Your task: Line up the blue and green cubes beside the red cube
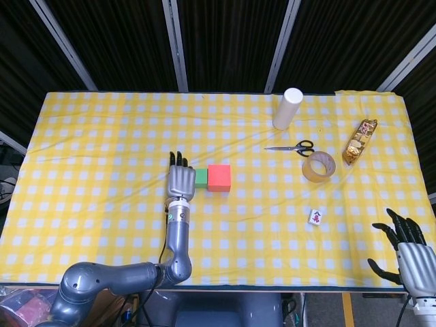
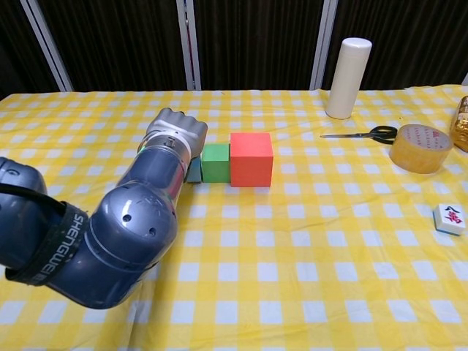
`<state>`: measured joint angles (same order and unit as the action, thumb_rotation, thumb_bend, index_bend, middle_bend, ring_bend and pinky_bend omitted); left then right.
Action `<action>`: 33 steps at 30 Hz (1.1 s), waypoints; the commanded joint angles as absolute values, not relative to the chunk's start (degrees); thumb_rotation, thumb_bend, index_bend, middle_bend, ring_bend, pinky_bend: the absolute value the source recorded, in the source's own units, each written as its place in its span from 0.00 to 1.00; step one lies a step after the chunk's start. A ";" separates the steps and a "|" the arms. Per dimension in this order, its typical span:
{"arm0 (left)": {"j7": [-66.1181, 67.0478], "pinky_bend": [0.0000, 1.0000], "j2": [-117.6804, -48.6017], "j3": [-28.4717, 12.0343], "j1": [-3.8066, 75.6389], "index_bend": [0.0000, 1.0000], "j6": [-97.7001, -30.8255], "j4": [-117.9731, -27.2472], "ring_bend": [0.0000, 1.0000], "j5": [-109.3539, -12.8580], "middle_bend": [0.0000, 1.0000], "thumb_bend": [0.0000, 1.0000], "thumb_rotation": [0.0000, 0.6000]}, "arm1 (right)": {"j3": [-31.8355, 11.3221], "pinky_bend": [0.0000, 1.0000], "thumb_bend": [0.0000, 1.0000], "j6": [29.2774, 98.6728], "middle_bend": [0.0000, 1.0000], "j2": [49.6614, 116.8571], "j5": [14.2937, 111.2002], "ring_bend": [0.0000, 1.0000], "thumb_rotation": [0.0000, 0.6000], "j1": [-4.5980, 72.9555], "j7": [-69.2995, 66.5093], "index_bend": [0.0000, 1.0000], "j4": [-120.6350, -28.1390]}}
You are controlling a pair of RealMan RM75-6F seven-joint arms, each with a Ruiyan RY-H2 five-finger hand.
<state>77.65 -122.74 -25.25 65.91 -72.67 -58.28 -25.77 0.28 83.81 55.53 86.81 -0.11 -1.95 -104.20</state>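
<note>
The red cube [image 1: 219, 178] [image 2: 251, 159] stands mid-table on the yellow checked cloth. Touching its left side is the smaller green cube [image 1: 201, 178] [image 2: 216, 162]. Left of the green cube, only a sliver of the blue cube [image 2: 194, 171] shows in the chest view; the head view hides it under my left hand [image 1: 180, 180] [image 2: 175, 135]. That hand lies over the blue cube and holds it against the green one, fingers pointing away from me. My right hand [image 1: 411, 255] hangs off the table's near right corner, fingers spread, holding nothing.
At the back right stands a white cylinder [image 1: 287, 108] [image 2: 347, 77]. Scissors [image 1: 291, 147] [image 2: 365, 134], a tape roll [image 1: 318, 167] [image 2: 420, 148], a gold-wrapped packet [image 1: 359, 141] and a mahjong tile [image 1: 315, 217] [image 2: 448, 218] lie to the right.
</note>
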 commanded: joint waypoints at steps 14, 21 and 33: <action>80.22 0.00 -122.12 -24.99 65.03 0.18 -73.36 -59.98 0.00 -26.02 0.14 0.40 1.00 | 0.30 0.00 0.28 83.94 0.03 55.37 86.92 0.07 1.00 -0.20 -2.39 0.26 -104.07; 82.01 0.00 -116.27 -24.98 62.71 0.17 -78.28 -71.82 0.00 -27.16 0.13 0.40 1.00 | 0.32 0.00 0.28 84.07 0.03 55.31 87.18 0.07 1.00 -0.20 -2.10 0.26 -104.20; 72.93 0.00 -85.29 -17.41 44.22 0.17 -88.30 -115.02 0.00 -35.44 0.10 0.40 1.00 | 1.38 0.00 0.28 85.02 0.03 54.72 89.36 0.07 1.00 -0.86 -0.85 0.26 -105.90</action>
